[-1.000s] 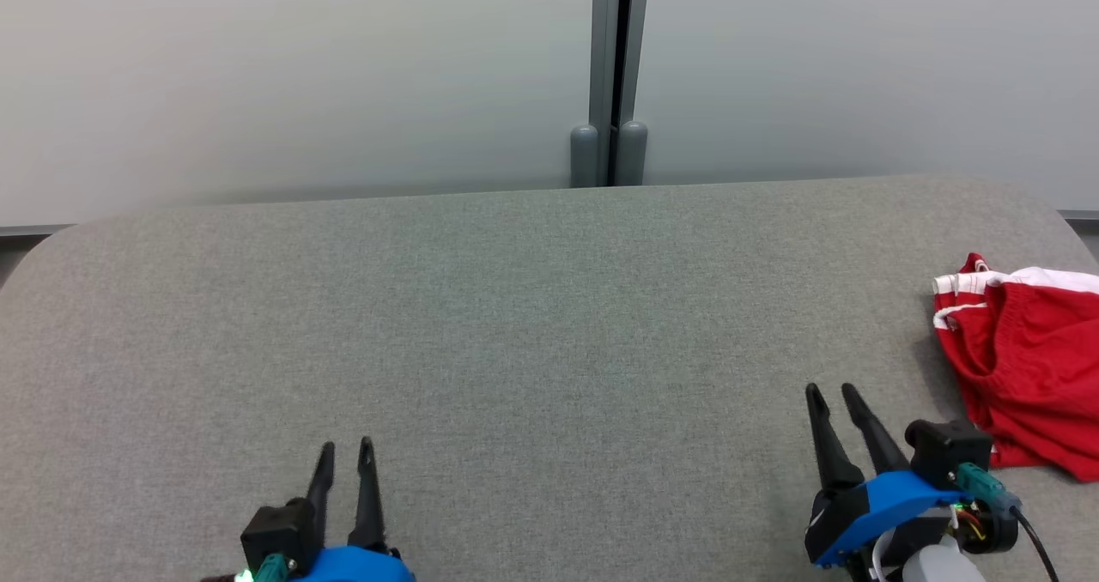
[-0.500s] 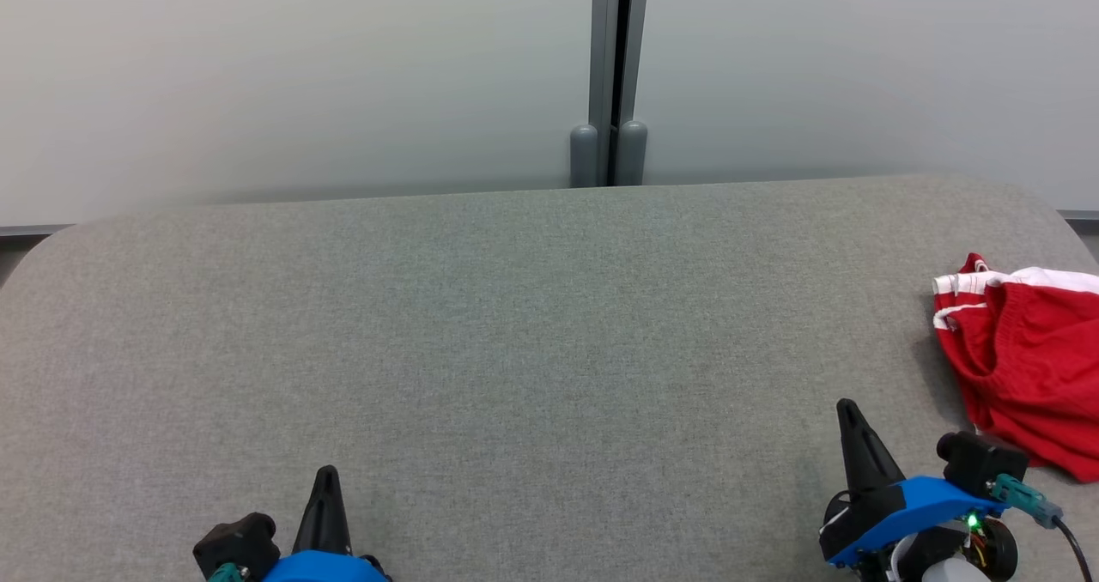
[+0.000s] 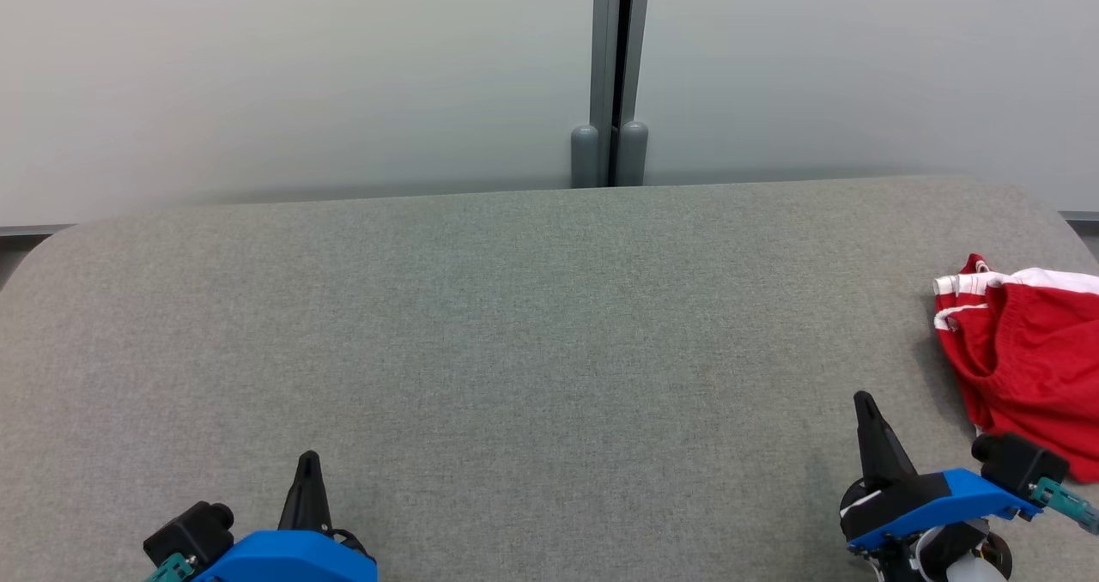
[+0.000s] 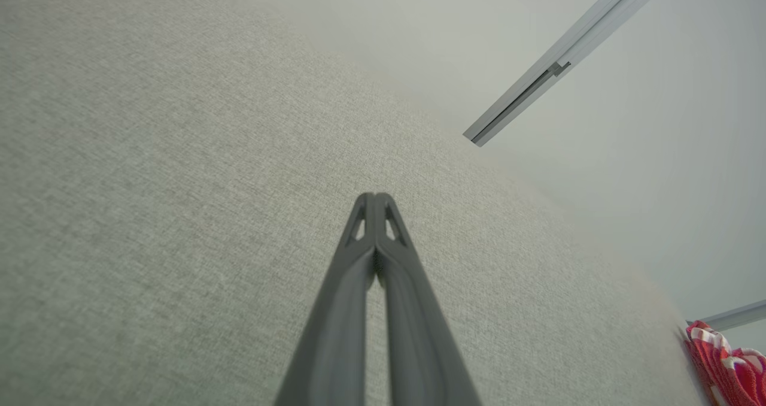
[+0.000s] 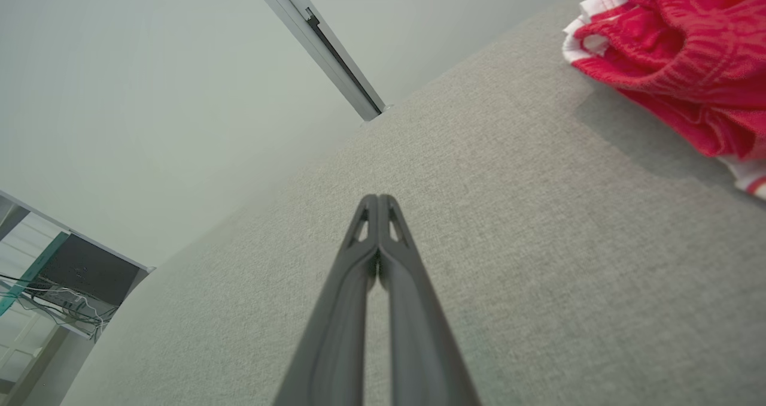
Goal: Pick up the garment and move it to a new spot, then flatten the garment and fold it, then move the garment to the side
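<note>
Garment (image 3: 1026,367), red with white trim, bunched at right edge of grey counter (image 3: 515,324). Left gripper (image 4: 375,197), right gripper (image 5: 378,197): both closed tight, nothing held.

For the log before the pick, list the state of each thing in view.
garment: crumpled in a heap at the right end of the table, not held.
left gripper: shut, holding nothing.
right gripper: shut, holding nothing, beside the garment.
</note>
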Robot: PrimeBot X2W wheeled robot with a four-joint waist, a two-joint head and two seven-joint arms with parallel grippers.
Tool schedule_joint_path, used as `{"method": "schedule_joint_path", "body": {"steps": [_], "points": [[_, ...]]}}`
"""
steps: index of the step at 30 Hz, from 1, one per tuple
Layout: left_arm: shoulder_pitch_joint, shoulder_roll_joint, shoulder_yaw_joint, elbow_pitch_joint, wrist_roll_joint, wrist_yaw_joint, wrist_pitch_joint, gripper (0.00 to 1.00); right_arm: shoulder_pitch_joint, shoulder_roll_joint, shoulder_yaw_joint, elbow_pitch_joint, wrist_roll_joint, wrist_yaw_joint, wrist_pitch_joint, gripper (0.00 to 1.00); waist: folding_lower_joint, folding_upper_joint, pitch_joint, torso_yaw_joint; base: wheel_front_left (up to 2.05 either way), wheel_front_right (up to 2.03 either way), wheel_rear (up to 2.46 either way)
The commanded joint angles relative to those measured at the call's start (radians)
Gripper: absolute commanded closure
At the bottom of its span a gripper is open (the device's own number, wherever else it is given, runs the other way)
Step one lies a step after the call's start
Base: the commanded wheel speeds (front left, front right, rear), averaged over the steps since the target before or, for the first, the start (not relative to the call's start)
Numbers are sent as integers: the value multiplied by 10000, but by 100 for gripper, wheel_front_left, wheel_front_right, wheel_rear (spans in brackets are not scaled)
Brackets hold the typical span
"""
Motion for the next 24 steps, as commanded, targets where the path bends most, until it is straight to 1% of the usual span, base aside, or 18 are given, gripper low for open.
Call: {"method": "schedule_joint_path", "body": {"steps": [1, 24], "points": [[-278, -4, 159, -219, -458, -106, 115, 100, -7, -48, -70, -293, 500, 2, 111, 100, 0, 0, -1, 4, 0, 0, 0], [-491, -6, 814, -604, -3180, -563, 871, 100, 223, -57, -345, -1051, 3360, 3, 877, 100, 0, 1, -16, 27, 0, 0, 0]]}}
